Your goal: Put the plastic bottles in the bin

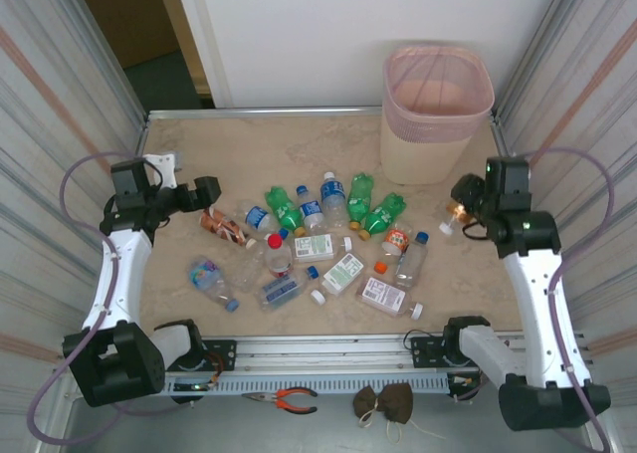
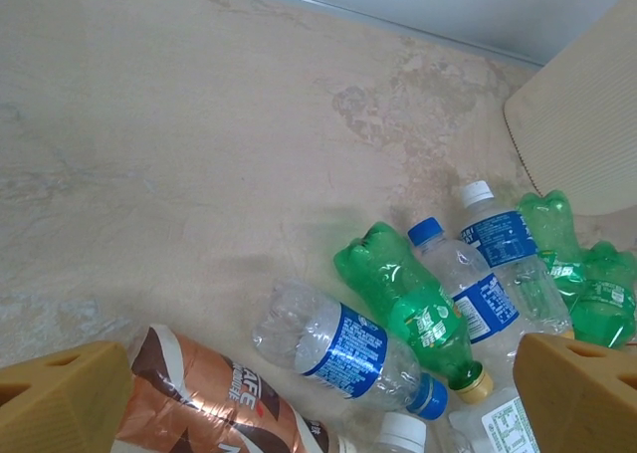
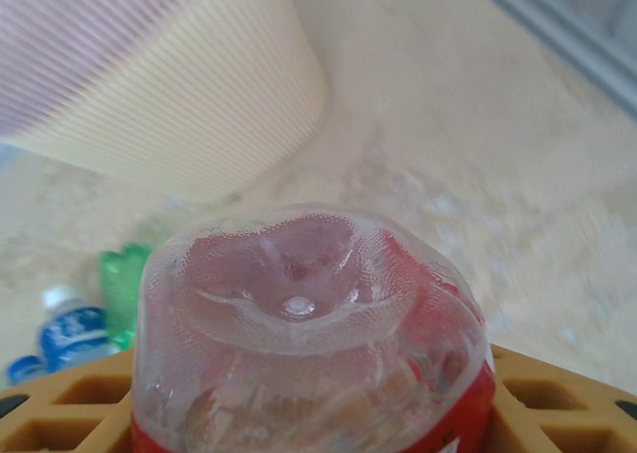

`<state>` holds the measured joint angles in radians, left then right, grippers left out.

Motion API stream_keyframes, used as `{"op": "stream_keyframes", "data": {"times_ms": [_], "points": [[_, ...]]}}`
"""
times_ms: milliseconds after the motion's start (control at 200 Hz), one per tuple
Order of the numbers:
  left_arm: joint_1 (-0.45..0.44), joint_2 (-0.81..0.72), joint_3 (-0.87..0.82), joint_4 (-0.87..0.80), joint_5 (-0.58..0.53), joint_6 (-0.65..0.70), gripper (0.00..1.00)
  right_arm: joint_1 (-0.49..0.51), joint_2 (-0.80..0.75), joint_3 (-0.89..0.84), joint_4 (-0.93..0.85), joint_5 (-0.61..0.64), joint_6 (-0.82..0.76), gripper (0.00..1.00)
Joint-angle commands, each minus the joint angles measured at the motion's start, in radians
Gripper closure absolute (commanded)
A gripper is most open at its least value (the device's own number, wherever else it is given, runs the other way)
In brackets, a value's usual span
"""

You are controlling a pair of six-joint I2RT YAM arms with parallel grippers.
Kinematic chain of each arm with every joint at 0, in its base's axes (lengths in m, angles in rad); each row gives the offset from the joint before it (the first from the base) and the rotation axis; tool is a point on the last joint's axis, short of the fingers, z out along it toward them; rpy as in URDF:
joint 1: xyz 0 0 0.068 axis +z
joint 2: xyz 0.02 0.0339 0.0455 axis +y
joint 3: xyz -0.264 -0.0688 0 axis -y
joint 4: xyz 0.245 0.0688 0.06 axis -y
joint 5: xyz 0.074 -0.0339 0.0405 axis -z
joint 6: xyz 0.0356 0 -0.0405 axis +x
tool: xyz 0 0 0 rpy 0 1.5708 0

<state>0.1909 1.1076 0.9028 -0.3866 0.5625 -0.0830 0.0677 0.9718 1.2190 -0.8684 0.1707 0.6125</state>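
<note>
Okay so the right gripper (image 1: 461,207) is clamped on a clear plastic bottle with a red label (image 3: 309,324), just beside the tall cream ribbed bin with the pink liner (image 1: 430,144). The left gripper (image 2: 318,393) hangs wide open over a brown-labelled bottle (image 2: 204,403). The other green and blue-labelled plastic bottles (image 1: 328,239) lie scattered mid-way across the beige marbled tabletop (image 1: 249,149).

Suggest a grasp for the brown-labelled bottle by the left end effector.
Grip the brown-labelled bottle mid-body, coming from straight above. It lies flat on the table, slanted across the open left end effector, so probably rotate the wrist to close across its width.
</note>
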Motion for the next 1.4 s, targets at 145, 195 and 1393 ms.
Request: {"op": "stream_keyframes", "data": {"times_ms": [145,195,1393], "points": [[0.008,-0.017,-0.014,0.037,0.042,-0.015,0.01,0.047,0.237,0.323,0.176,-0.068,-0.215,0.44],[0.008,-0.019,-0.016,0.038,0.035,-0.012,0.01,0.051,0.288,0.376,0.212,-0.083,-0.241,0.44],[0.041,-0.033,-0.022,0.034,0.017,-0.015,0.01,0.025,1.314,1.343,0.012,-0.294,-0.500,0.48]]}}
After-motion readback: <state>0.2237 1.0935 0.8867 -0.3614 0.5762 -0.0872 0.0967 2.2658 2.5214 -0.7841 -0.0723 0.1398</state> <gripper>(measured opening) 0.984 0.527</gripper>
